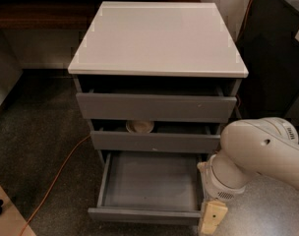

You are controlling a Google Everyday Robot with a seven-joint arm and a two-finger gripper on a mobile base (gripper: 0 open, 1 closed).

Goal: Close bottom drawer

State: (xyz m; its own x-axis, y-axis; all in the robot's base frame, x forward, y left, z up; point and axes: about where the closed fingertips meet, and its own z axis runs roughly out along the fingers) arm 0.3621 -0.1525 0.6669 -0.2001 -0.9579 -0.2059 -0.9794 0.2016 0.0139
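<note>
Bottom drawer (149, 183) closing turns on where our end effector (212, 219) meets it. The end effector hangs low at the drawer's front right corner, just beside the right end of the front panel. We cannot tell how far open it is or whether it has hold of anything. The drawer, lowest of three, is pulled well out of the cabinet, showing its smooth grey floor. Our main worry is an off-centre push: contact at that corner could, we judge, skew the drawer on its runners and jam it. The end effector could also slip off the corner and run down the outside of the side wall. Our bulky white arm (260, 156) sits over the right wall, close to the right end of the middle drawer (154, 142), which stands slightly out with a pale round bowl (139, 126) showing behind its front. Advancing could knock that front first. The top drawer (156, 107) also stands out a little beneath the white worktop (157, 38). Room is tight on the right, where a dark unit (275, 58) stands near. The left is open carpet (31, 132) crossed by an orange cable (56, 173), apart from the drawer's inward path.
</note>
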